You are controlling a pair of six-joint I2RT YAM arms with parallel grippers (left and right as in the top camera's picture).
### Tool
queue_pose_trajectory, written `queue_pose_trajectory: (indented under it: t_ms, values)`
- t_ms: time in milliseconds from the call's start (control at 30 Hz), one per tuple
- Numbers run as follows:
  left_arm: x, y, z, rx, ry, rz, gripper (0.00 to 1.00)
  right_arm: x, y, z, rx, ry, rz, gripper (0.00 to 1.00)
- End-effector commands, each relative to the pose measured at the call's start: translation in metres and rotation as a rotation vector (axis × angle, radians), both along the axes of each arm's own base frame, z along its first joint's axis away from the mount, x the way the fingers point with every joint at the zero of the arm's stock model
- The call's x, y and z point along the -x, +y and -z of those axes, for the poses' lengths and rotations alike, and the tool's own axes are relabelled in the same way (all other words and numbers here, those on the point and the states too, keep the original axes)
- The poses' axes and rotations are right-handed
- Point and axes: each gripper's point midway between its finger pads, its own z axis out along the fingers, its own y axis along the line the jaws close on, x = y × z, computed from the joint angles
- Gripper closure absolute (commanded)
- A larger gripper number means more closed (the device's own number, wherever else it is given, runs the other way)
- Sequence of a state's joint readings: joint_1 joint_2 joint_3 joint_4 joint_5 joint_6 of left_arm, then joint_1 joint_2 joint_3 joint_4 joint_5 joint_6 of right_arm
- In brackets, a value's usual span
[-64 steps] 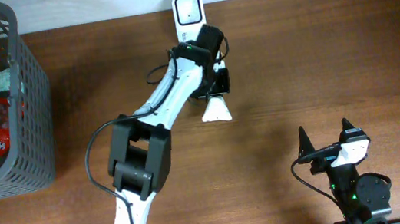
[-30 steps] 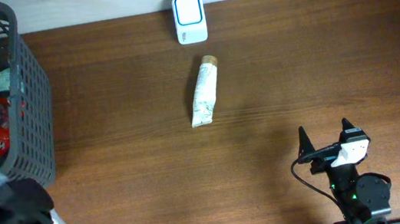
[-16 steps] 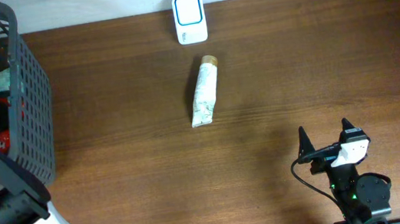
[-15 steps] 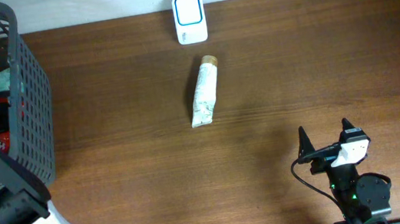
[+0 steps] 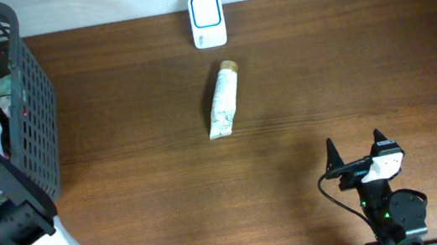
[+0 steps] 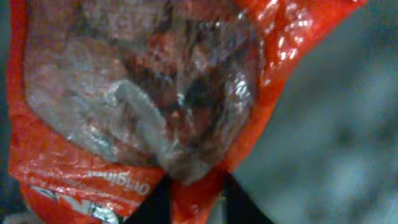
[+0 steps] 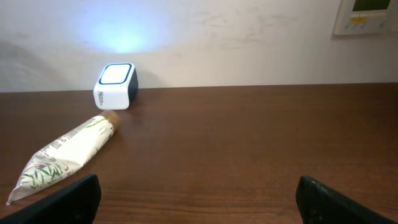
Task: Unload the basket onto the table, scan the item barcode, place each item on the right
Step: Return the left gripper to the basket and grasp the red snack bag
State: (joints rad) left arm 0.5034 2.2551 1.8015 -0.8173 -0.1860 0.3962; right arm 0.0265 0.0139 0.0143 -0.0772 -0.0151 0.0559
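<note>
Packet (image 6: 155,93) is down in the basket (image 5: 36,121) at the far left of the table (image 5: 362,53). From overhead the left arm covers it, so only the wrist cam shows it. Left gripper (image 6: 196,202) has its fingers (image 6: 152,202) either side of a narrow fold at the packet's lower edge. It looks like a pinch on that fold, but the view is too close and blurred to be sure of the bite. Right gripper (image 5: 354,143) is parked near the front edge, fingers spread wide, holding nothing.

Risks: the grip is on thin, glossy film, so the fold could slide out on the lift. The basket walls are tall mesh, so a dangling packet could catch the rim or drag out another wrapper. Crinkled shiny film may throw glare at the scanner (image 5: 205,10). I can't tell which face has the barcode, so it may arrive wrong side up. The tube (image 5: 223,101) lies just in front of the scanner, cap toward it and crimped end toward the front, so a low approach could knock it.

Orientation: in the wrist view the packet's long axis runs roughly top to bottom of frame. The red border wraps a clear window. The "Original" print near the lower left reads upside down, so the packet's top end points toward the fingers.
</note>
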Motion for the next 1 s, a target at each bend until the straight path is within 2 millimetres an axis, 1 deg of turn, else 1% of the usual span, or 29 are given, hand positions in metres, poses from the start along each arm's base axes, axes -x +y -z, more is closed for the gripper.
queue_pose_trajectory:
  t_ms: [0,67,100,167,200,233,267,300,333,367,400,467,567,667,700,733,767,800,833,900,933,967]
  values:
    - [0.013,-0.028,0.040,0.156,0.042,0.024,1.00,0.000,-0.003,0.003,-0.003,0.003,0.014,0.01]
    - [0.006,-0.039,0.040,0.225,-0.004,-0.006,1.00,0.000,-0.003,0.003,-0.003,0.003,0.014,0.01]
    - [0.002,-0.041,0.035,0.251,-0.031,-0.058,1.00,0.000,-0.003,0.003,-0.003,0.003,0.014,0.02]
    - [-0.006,-0.042,0.014,0.276,-0.074,-0.104,1.00,0.000,-0.003,0.003,-0.003,0.003,0.014,0.02]
    - [-0.011,-0.048,-0.006,0.311,-0.103,-0.090,1.00,0.000,-0.003,0.003,-0.003,0.003,0.014,0.01]
    - [-0.019,-0.055,-0.032,0.348,-0.156,-0.073,1.00,0.000,-0.003,0.003,-0.003,0.003,0.014,0.01]
    - [-0.028,-0.060,-0.060,0.383,-0.224,-0.091,1.00,0.000,-0.003,0.003,-0.003,0.003,0.014,0.02]
    - [-0.033,-0.063,-0.082,0.408,-0.279,-0.124,1.00,0.000,-0.003,0.003,-0.003,0.003,0.014,0.01]
    - [-0.041,-0.069,-0.114,0.439,-0.362,-0.137,1.00,0.000,-0.003,0.003,-0.003,0.003,0.014,0.02]
    - [-0.045,-0.079,-0.144,0.475,-0.433,-0.100,1.00,0.000,-0.003,0.003,-0.003,0.003,0.014,0.01]
    - [-0.045,-0.090,-0.176,0.506,-0.502,-0.056,1.00,0.000,-0.003,0.003,-0.003,0.003,0.014,0.02]
    - [-0.038,-0.098,-0.213,0.508,-0.574,-0.041,1.00,0.000,-0.003,0.003,-0.003,0.003,0.014,0.02]
    - [-0.018,-0.103,-0.278,0.442,-0.705,-0.007,1.00,0.000,-0.003,0.003,-0.003,0.003,0.014,0.02]
    - [0.001,-0.109,-0.331,0.374,-0.820,0.028,1.00,0.000,-0.003,0.003,-0.003,0.003,0.014,0.02]
    - [0.006,-0.107,-0.338,0.348,-0.832,0.023,1.00,0.000,-0.003,0.003,-0.003,0.003,0.014,0.01]
    - [0.009,-0.102,-0.338,0.319,-0.825,0.003,1.00,0.000,-0.003,0.003,-0.003,0.003,0.014,0.02]
    - [0.011,-0.097,-0.334,0.293,-0.810,-0.022,0.99,0.000,-0.003,0.003,-0.003,0.003,0.014,0.02]
    - [0.012,-0.091,-0.327,0.272,-0.789,-0.046,0.95,0.000,-0.003,0.003,-0.003,0.003,0.014,0.01]
    - [0.011,-0.087,-0.323,0.259,-0.779,-0.060,0.75,0.000,-0.003,0.003,-0.003,0.003,0.014,0.02]
    - [0.011,-0.072,-0.311,0.210,-0.745,-0.106,0.47,0.000,-0.003,0.003,-0.003,0.003,0.014,0.01]
    - [0.010,-0.067,-0.306,0.211,-0.735,-0.118,0.20,0.000,-0.003,0.003,-0.003,0.003,0.014,0.01]
    - [0.007,-0.062,-0.297,0.216,-0.718,-0.129,0.18,0.000,-0.003,0.003,-0.003,0.003,0.014,0.02]
